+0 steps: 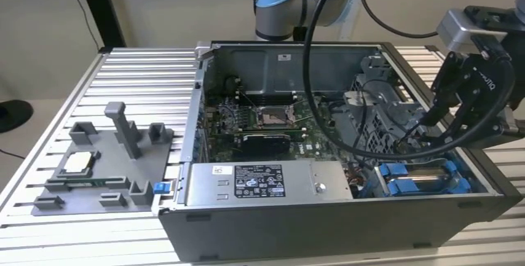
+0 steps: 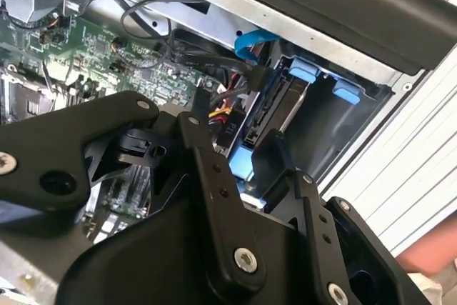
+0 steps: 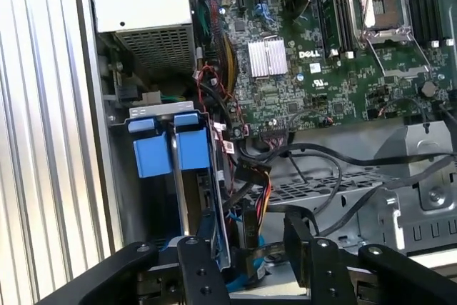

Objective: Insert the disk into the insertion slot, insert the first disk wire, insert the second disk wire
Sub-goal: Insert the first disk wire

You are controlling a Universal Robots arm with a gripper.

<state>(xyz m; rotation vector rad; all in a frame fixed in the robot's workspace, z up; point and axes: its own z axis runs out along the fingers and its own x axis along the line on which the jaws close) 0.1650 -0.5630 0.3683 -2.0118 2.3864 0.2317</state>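
Disk (image 1: 428, 179) sits in insertion slot (image 2: 343, 123) just ahead of pincer (image 3: 246, 239), pincer wide, loose wires (image 3: 261, 205) between its fingers.

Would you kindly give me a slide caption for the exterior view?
Gripper poised above the disk, seated in the slot of an open computer case.

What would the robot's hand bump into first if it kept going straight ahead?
Probably the bundle of coloured wires beside the disk; the open hand points right at them, though depth is hard to judge.
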